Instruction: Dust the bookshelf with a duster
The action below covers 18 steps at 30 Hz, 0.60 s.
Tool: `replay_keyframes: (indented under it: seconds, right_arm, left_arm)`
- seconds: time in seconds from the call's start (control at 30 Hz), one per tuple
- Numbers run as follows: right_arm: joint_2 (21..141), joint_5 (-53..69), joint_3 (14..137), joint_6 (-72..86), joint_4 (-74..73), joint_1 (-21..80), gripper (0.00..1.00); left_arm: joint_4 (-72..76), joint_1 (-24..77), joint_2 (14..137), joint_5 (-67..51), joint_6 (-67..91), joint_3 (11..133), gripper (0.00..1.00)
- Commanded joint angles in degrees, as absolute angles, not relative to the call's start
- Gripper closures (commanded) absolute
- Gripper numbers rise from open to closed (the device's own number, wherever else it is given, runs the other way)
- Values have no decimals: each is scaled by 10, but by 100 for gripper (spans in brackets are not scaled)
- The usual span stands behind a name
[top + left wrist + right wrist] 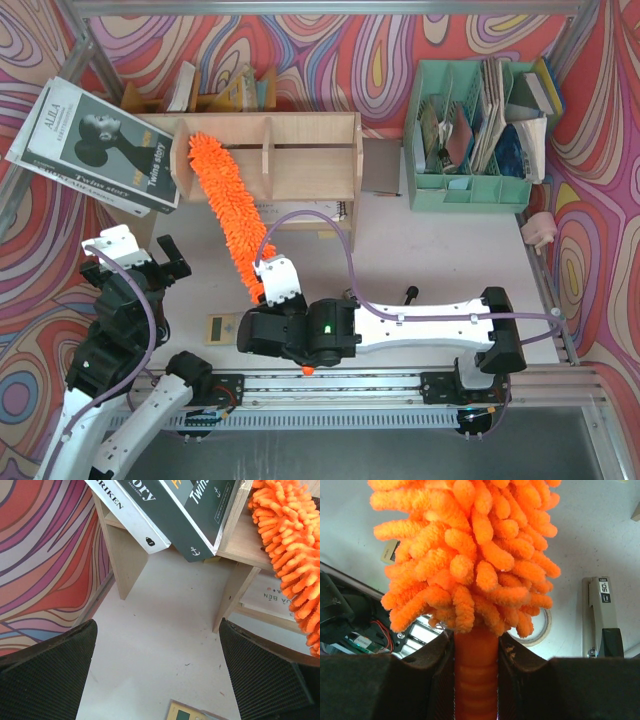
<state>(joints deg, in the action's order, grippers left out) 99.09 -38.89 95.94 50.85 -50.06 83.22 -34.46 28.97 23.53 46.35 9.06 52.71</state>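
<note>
Right gripper pinched tight on duster handle at 6 o'clock, arm stretched leftward along near edge; fluffy end rests on bookshelf left section at 11. Magazine leans against shelf's left end, crowding it. Left gripper spread wide at 8, bare table beneath.

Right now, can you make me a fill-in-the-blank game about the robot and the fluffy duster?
1. The duster is bright ____.
2. The right end effector is shut on the duster's ____.
3. The left end effector is ____ and holds nothing.
4. In the top view, the green organizer stands to the ____ of the bookshelf.

Missing words: orange; handle; open; right.
</note>
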Motion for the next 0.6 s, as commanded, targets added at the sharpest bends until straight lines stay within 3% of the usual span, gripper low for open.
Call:
replay_keyframes:
  seconds: [0.0,0.17,0.57]
  right_arm:
    - [986,-408,973,526,-511,832,100]
    - [978,-445,971,594,-563,831,100]
    - [899,-469,921,627,-526,835,100]
  left_arm:
    - [-345,287,232,467,94,525,1]
    - [-345,287,230,467,95,525,1]
    - [-344,287,232,466,94,525,1]
